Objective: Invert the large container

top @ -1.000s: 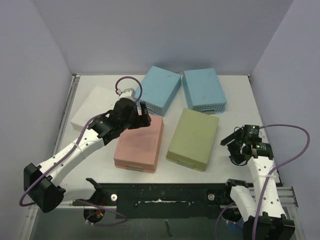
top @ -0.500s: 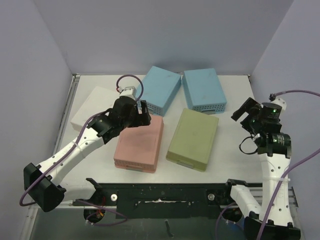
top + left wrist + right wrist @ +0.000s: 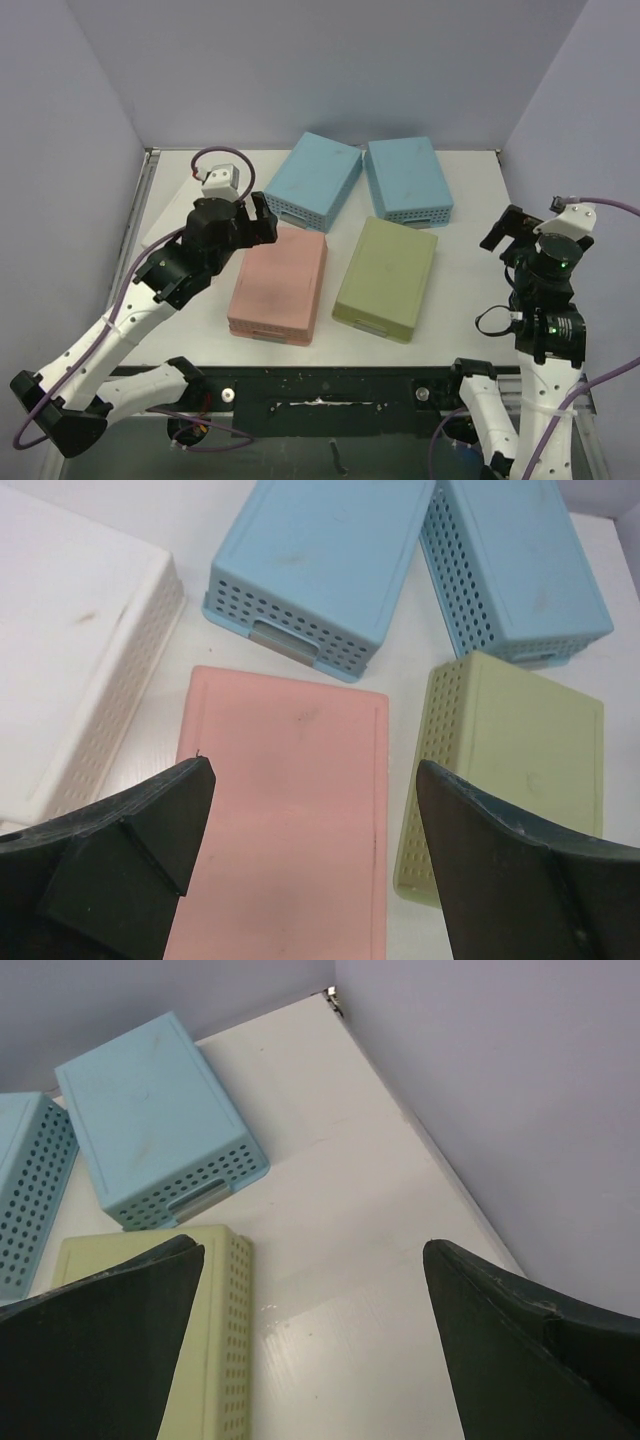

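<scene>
Pale lilac walls close in a white table [image 3: 470,200]. From the top external camera, five perforated containers lie on it, each with a flat closed face upward. The white container [image 3: 168,218], the largest, sits at 9 o'clock, partly hidden under the left arm. A pink container [image 3: 280,285] lies in the middle, with a green container [image 3: 385,280] at its 3 o'clock. The left blue container [image 3: 315,180] and the right blue container [image 3: 408,180] lie side by side at 12 o'clock. The left gripper [image 3: 262,215] hovers at the pink container's far corner, fingers spread and empty. The right gripper [image 3: 503,230] hangs over bare table at 3 o'clock, also parted.

In the left wrist view, the white container [image 3: 70,670] fills the 9 o'clock side. Its top is smooth with a faint scuff, and its long wall is pierced with rows of small holes. It lies just beside the pink container [image 3: 290,810]. The left gripper [image 3: 310,850] gapes wide, gripping nothing.

In the right wrist view, the right gripper [image 3: 310,1340] stands wide open over the table, with the green container [image 3: 215,1360] at 8 o'clock.
</scene>
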`<state>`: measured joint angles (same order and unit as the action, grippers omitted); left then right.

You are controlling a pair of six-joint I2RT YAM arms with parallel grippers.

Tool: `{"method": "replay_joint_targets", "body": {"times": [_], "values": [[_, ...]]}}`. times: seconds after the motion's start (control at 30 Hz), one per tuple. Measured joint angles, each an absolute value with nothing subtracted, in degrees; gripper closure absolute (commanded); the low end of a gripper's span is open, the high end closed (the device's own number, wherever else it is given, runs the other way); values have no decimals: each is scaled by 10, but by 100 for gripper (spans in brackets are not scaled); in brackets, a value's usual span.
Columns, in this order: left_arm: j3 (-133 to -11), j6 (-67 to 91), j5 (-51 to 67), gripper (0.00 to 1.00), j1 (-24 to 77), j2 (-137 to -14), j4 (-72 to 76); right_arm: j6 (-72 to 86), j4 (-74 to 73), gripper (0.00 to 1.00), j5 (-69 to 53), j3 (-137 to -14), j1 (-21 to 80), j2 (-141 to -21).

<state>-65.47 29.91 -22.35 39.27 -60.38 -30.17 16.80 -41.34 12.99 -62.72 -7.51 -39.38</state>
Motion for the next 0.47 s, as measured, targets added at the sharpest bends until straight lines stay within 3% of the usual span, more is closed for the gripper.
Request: {"method": "replay_joint_targets", "body": {"times": [0.47], "values": [[-647,304,-298,17,393,-612,-298,143,-381,2,188,-585,-75,-360]]}}
